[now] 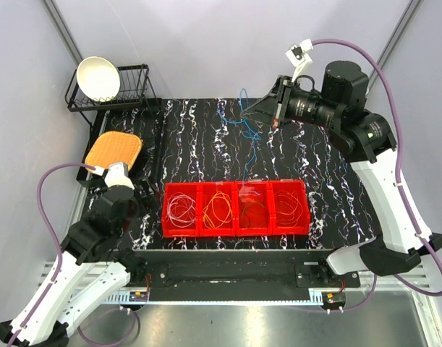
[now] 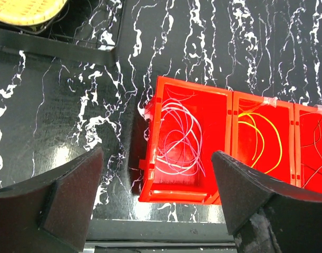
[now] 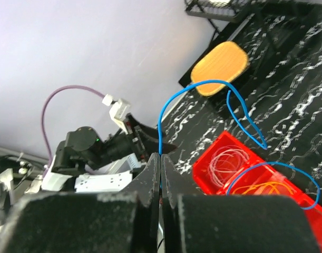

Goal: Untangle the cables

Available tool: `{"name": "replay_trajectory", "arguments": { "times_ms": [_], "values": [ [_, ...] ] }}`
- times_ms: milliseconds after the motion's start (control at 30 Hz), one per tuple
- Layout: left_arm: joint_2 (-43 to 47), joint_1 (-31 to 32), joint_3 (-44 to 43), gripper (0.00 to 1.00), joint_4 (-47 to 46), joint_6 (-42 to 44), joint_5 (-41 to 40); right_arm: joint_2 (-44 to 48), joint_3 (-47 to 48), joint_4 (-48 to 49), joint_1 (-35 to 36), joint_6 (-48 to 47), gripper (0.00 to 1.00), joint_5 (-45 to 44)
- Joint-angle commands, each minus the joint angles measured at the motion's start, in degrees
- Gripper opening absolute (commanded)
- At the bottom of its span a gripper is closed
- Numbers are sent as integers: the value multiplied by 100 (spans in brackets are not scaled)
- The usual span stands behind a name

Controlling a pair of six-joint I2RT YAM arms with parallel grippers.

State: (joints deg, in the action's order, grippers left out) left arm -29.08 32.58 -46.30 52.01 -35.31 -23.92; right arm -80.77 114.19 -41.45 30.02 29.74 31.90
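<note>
My right gripper [image 1: 249,113] is shut on a thin blue cable [image 1: 244,123] and holds it above the far middle of the table; its loops hang down toward the black mat. In the right wrist view the jaws [image 3: 160,158] pinch the blue cable [image 3: 203,84]. A row of red bins [image 1: 235,231] holds a white cable [image 1: 181,210], an orange-yellow cable [image 1: 219,210], a dark cable [image 1: 254,210] and a red cable [image 1: 289,208]. My left gripper [image 2: 155,184] is open and empty to the left of the white cable's bin [image 2: 150,195].
A black wire rack [image 1: 137,90] with a white bowl [image 1: 98,78] stands at the far left. An orange woven mat [image 1: 113,150] lies on a black tray left of the bins. The black marbled mat [image 1: 206,144] covers the table.
</note>
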Motion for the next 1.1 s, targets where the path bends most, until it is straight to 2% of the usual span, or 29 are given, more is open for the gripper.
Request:
{"name": "replay_trajectory", "arguments": {
  "times_ms": [0, 200, 567, 1067],
  "values": [
    [-71, 20, -10, 86, -112, -90, -95, 211, -169, 691, 196, 243, 0, 606],
    [-124, 12, -19, 86, -103, -90, -122, 150, -310, 761, 618, 164, 0, 721],
    [-71, 12, -1, 85, -95, -117, -166, 106, -1136, 1192, 1348, 226, 0, 563],
    [-98, 20, -1, 85, -94, -125, -183, 88, -2322, 1675, 1463, 173, 0, 370]
  ]
}}
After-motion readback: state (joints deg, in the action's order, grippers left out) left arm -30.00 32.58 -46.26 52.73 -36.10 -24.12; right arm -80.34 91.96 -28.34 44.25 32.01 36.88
